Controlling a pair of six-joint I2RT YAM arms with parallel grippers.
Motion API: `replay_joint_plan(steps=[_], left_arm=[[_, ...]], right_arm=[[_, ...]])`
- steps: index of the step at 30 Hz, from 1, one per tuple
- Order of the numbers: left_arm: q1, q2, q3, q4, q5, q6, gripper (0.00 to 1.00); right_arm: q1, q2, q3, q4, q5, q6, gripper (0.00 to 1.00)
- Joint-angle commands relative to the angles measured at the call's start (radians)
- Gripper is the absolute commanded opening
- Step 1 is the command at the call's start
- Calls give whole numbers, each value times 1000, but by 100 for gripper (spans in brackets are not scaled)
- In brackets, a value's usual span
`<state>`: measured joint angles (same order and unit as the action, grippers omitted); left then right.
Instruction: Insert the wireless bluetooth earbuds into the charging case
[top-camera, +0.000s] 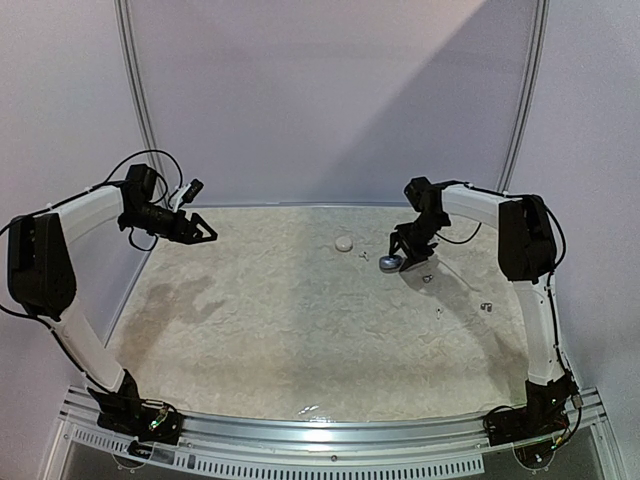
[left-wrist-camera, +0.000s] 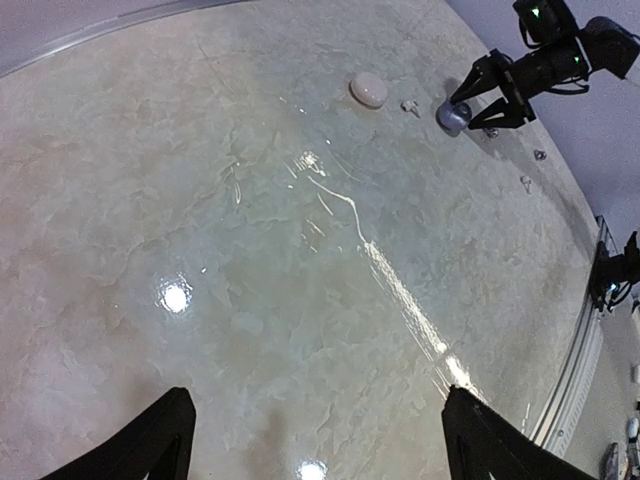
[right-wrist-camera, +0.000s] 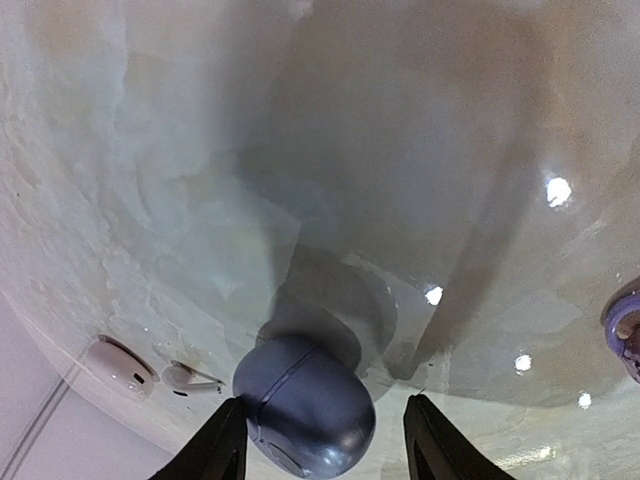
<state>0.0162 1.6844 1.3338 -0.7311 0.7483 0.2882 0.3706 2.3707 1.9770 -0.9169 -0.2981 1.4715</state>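
R gripper (top-camera: 405, 257) sits low over the far-right part of the table (top-camera: 300, 340), fingers either side of the blue-grey case (top-camera: 389, 264). L gripper (top-camera: 205, 228) hangs above the far-left corner, jaws wide w/ nothing in them, well apart from all the items. White round case (top-camera: 343, 242) lies near the far edge, about mid-width. A tiny earbud (top-camera: 360, 253) is just beside it, between it and the blue-grey case. Loose buds (top-camera: 487, 307) lie toward the right edge, too small for detail.

L wrist view: L gripper (left-wrist-camera: 315, 400) shows its fingers (left-wrist-camera: 150, 445) at the bottom corners, spread wide, only bare table (left-wrist-camera: 250, 280) between them. Across the top: white round case (left-wrist-camera: 368, 89), earbud (left-wrist-camera: 410, 105) just beside it, then blue-grey case (left-wrist-camera: 452, 118) at the tips of the R gripper (left-wrist-camera: 472, 110). Loose buds (left-wrist-camera: 540, 155) lie nearer the right edge, apart from the cases.

R wrist view: R gripper (right-wrist-camera: 325, 405) is partly spread and straddles the blue-grey case (right-wrist-camera: 305, 400). One of its fingers (right-wrist-camera: 220, 445) is right against the case; the other has a gap, so no clamp. The case rests on the table. White round case (right-wrist-camera: 118, 365) lies by the table's edge, the earbud (right-wrist-camera: 185, 378) on its side just beside it, stem visible. A purple object (right-wrist-camera: 625, 335) is cut off at the frame's right side.
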Motion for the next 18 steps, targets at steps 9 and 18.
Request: replay_joint_plan(steps=[9, 18], left_arm=[[7, -9, -13, -14, 1, 18, 88], [7, -3, 2, -25, -1, 25, 88]], right_arm=[[56, -76, -175, -36, 25, -140, 51], [117, -203, -406, 80, 8, -186, 47]])
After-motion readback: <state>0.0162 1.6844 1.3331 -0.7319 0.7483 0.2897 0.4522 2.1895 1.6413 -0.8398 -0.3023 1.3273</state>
